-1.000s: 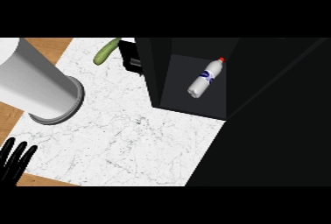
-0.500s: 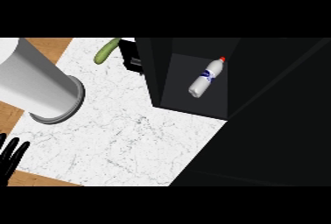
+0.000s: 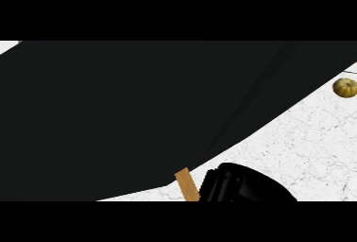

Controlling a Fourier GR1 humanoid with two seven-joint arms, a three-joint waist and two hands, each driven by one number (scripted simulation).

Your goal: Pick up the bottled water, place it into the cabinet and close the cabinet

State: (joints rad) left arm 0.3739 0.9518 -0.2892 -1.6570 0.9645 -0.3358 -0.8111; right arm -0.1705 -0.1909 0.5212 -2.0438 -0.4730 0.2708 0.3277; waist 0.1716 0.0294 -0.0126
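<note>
The bottled water shows nowhere in the head view. A large black cabinet surface [image 3: 132,118] fills the left and middle of the picture, and no opening or inside can be made out. At the lower edge, just right of centre, sits a black rounded shape with ridges, which looks like my right hand [image 3: 244,185]. It lies beside the cabinet's lower edge. My left hand is out of sight.
White marble counter [image 3: 300,142] shows at the right and lower right. A small round yellow-brown fruit [image 3: 344,87] lies on it at the right edge. A narrow wooden strip [image 3: 187,185] stands just left of the black shape.
The view has shifted sharply. The bottle, open cabinet, grey cylinder and cucumber are gone from sight, as is the left hand; black cabinet surface, a yellow fruit and a black shape now show.
</note>
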